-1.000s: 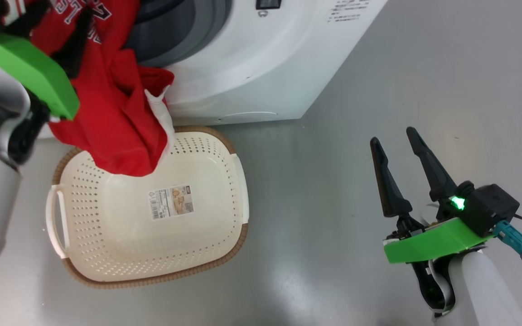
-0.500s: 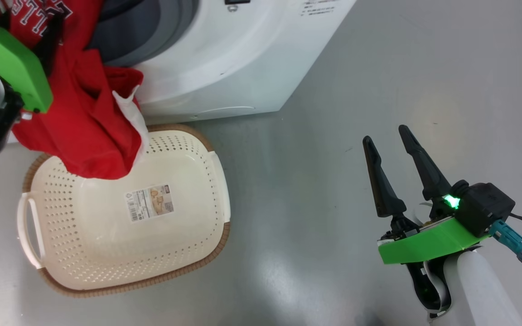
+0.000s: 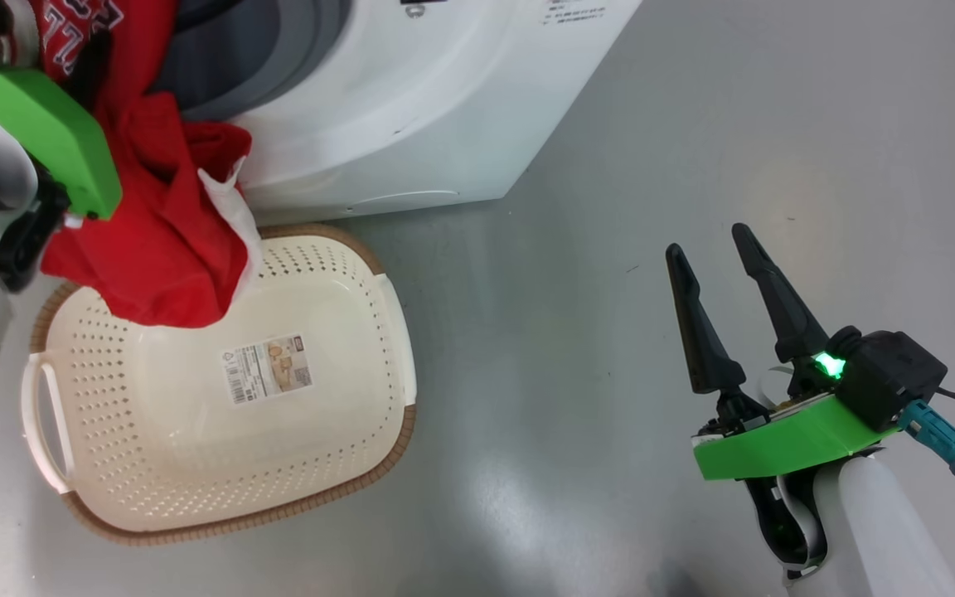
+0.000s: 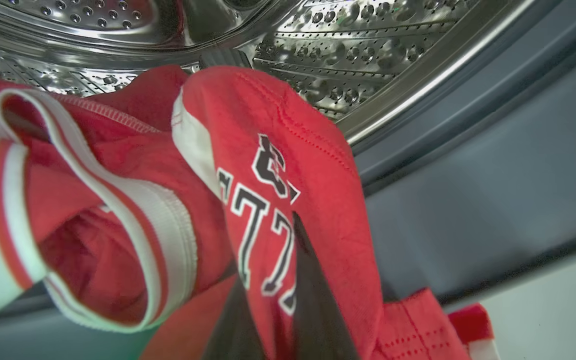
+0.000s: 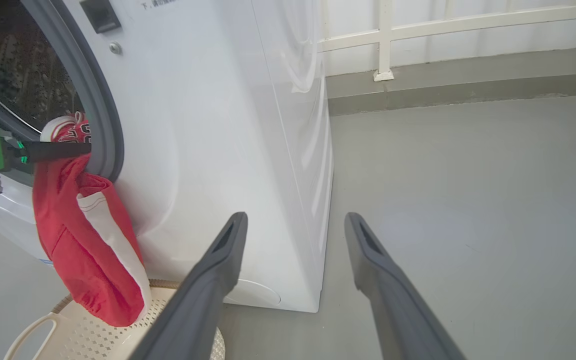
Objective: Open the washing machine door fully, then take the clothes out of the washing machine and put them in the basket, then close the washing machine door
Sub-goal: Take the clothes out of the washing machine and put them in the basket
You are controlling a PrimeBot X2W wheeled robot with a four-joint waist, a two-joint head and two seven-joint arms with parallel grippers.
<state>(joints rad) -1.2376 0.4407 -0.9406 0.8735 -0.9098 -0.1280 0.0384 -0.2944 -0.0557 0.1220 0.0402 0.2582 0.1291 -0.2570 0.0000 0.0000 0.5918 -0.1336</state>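
The clothes [image 3: 154, 249], bright red with white bands, hang out of the washing machine [image 3: 411, 108] mouth, their lower end drooping over the far corner of the cream basket [image 3: 220, 464] on the floor. In the left wrist view my left gripper [image 4: 273, 260] is shut on a red numbered garment [image 4: 293, 150] in front of the steel drum [image 4: 368, 50]. From the right wrist view its dark finger [image 5: 53, 150] reaches into the opening above the hanging cloth [image 5: 78, 250]. My right gripper [image 3: 710, 239] [image 5: 295, 216] stands open and holds nothing, over the floor right of the machine. The door is out of view.
Grey floor [image 3: 577, 373] spreads to the right of the basket and machine. A white railing [image 5: 383, 40] and a low kerb run along the back in the right wrist view. The basket has a sticker [image 3: 266, 369] on its bottom.
The head camera has swung, so the basket and machine sit further left in the picture. My left gripper has closed on the red garment at the drum mouth. The right gripper has stayed open.
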